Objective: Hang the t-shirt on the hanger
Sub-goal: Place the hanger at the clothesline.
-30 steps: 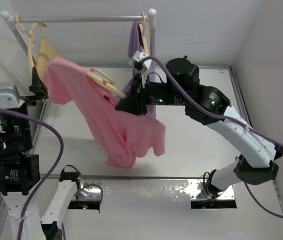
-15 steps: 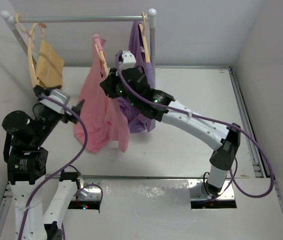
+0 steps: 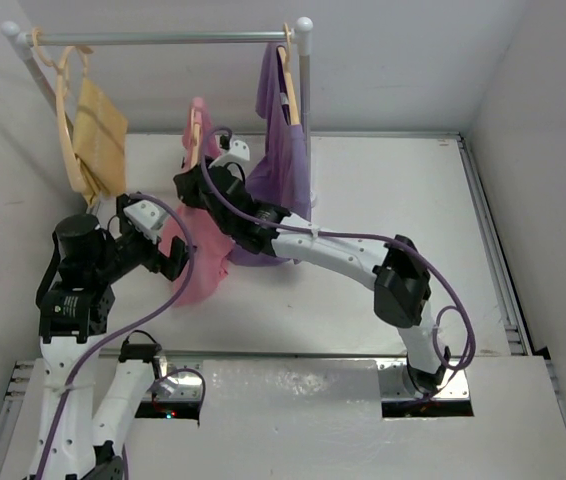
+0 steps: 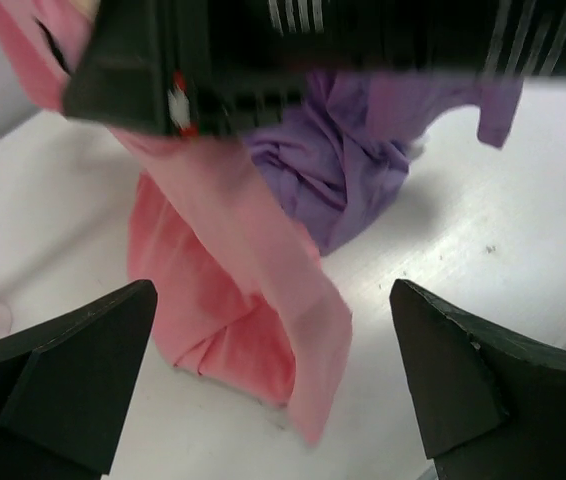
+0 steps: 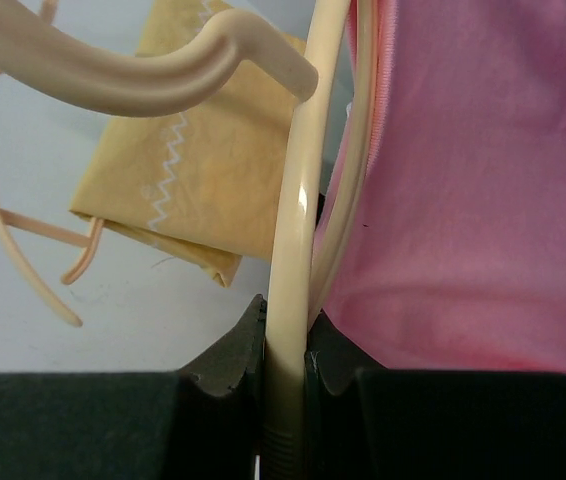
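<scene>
The pink t-shirt (image 3: 201,268) hangs from the pale wood hanger (image 3: 195,128) below the rail, and its lower end bunches on the table. My right gripper (image 3: 191,186) is shut on the hanger's thin wood bar (image 5: 298,230), with the t-shirt (image 5: 483,200) draped just to the right of it. My left gripper (image 3: 177,262) is open and empty, close to the t-shirt's lower left side. In the left wrist view the t-shirt's folded hem (image 4: 233,320) lies ahead between the spread fingers (image 4: 73,380).
A rail (image 3: 163,38) spans the back. A mustard-yellow cloth on a hanger (image 3: 98,125) hangs at its left end, and it also shows in the right wrist view (image 5: 203,170). A purple shirt on a hanger (image 3: 285,150) hangs at the right end, its hem on the table (image 4: 353,170). Walls close both sides.
The right arm carried the hanger and t-shirt left and lower, so the hem now bunches on the table. The left arm swung in toward the t-shirt's lower part.
</scene>
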Action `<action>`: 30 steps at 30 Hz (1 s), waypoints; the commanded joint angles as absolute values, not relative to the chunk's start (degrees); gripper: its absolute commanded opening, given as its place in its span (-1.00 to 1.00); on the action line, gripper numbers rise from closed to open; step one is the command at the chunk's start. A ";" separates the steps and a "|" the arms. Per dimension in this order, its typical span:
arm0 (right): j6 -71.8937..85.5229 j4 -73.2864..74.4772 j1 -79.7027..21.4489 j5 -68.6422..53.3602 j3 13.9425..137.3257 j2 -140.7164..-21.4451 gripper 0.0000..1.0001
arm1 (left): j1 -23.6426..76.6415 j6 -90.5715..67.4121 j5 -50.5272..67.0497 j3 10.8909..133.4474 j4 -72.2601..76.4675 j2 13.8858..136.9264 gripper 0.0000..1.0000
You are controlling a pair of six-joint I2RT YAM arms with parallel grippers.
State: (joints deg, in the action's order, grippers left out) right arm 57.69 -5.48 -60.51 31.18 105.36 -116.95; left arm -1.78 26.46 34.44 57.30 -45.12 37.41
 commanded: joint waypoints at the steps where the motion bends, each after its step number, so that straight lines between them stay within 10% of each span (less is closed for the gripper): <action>1: 62.57 -13.18 -61.08 33.05 108.90 -116.28 -1.00 | -0.79 20.04 31.48 58.01 -37.44 39.10 1.00; 22: 71.28 -9.14 -62.31 29.62 111.01 -119.71 -1.00 | 2.90 32.69 13.97 50.98 -24.44 41.31 0.98; 30: 72.59 -5.80 -62.31 26.03 114.70 -122.43 -1.00 | 3.78 35.86 15.29 51.77 -28.12 44.03 -0.23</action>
